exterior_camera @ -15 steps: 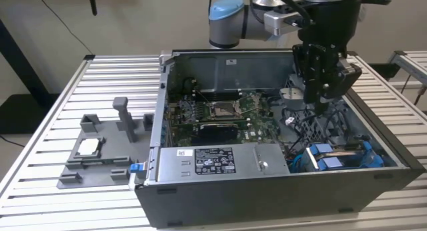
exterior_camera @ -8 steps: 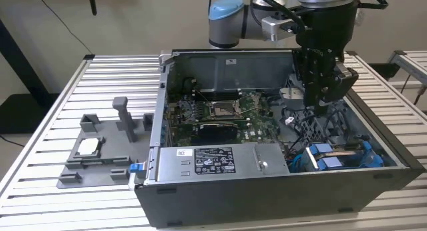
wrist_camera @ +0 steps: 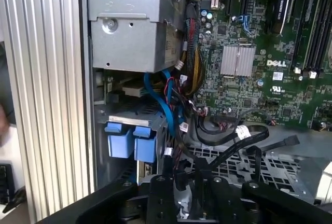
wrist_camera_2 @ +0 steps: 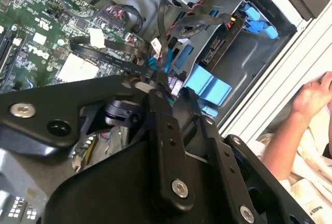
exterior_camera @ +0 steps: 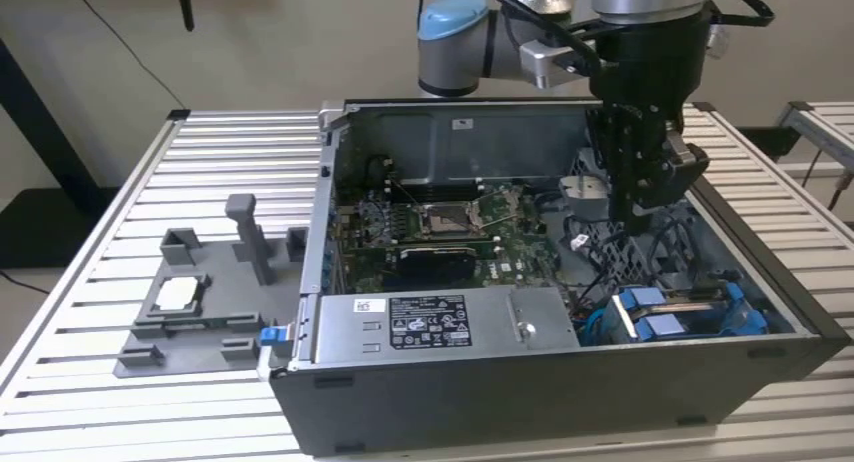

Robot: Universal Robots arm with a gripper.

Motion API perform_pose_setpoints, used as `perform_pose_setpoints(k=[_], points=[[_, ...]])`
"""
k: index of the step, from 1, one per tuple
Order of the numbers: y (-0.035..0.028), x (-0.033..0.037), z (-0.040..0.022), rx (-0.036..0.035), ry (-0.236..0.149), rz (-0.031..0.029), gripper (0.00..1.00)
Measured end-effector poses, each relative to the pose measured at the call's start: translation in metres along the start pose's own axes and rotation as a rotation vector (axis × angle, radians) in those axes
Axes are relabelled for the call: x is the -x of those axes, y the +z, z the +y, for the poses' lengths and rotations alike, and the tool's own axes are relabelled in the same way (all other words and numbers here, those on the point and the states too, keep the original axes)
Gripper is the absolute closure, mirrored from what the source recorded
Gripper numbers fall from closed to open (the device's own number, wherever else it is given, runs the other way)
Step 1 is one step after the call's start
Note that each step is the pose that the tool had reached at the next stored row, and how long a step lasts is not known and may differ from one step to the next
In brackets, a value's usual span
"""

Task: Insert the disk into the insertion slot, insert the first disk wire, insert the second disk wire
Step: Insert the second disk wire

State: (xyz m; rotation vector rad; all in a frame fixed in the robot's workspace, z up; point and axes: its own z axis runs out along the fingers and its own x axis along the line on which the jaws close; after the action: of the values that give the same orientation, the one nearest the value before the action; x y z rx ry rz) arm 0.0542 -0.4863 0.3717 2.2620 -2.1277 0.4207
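Note:
In the exterior view my gripper hangs inside the open computer case, above the wire bundle at the exterior view's right. Both wrist views show its fingers closing on a black disk wire, whose plug end lies among blue and red leads. The disk sits inside the insertion slot, its blue carrier tabs facing the wires. In the first wrist view those blue tabs lie beside the gripper, a short way off.
The grey power supply box fills the case's front. The motherboard lies at the middle. A grey fixture stands on the slatted table at the exterior view's left. A person's hand rests outside the case wall.

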Motion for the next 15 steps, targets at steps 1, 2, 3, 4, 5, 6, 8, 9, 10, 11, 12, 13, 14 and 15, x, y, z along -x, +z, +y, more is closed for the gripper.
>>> perform_pose_setpoints(k=[1, 2, 3, 4, 5, 6, 8, 9, 10, 11, 12, 13, 14, 15], points=[[0.0002, -0.0002, 0.0002, 0.0005, 0.003, 0.0003, 0.69], [0.0002, -0.0005, 0.0003, 0.001, 0.005, 0.0007, 0.75], [0.0002, -0.0007, 0.0004, 0.0014, 0.007, 0.0013, 0.75], [0.0003, -0.001, 0.0005, 0.0017, 0.009, 0.0018, 0.75], [0.0004, -0.0012, 0.0005, 0.002, 0.01, 0.0023, 0.75], [0.0006, -0.0014, 0.0005, 0.0021, 0.011, 0.0025, 0.75], [0.0006, -0.0016, 0.0005, 0.0023, 0.012, 0.0028, 0.78], [0.0006, -0.0021, 0.0006, 0.0024, 0.012, 0.0029, 0.84], [0.0009, -0.0025, 0.0005, 0.0023, 0.012, 0.0028, 0.84], [0.0011, -0.003, 0.0004, 0.0023, 0.012, 0.0027, 0.89], [0.0011, -0.0033, 0.0005, 0.0023, 0.012, 0.0028, 0.89], [0.0011, -0.0033, 0.0005, 0.0024, 0.012, 0.0027, 0.89], [0.0012, -0.0034, 0.0005, 0.0024, 0.012, 0.0028, 0.89], [0.0011, -0.0034, 0.0005, 0.0024, 0.012, 0.0029, 0.89]])
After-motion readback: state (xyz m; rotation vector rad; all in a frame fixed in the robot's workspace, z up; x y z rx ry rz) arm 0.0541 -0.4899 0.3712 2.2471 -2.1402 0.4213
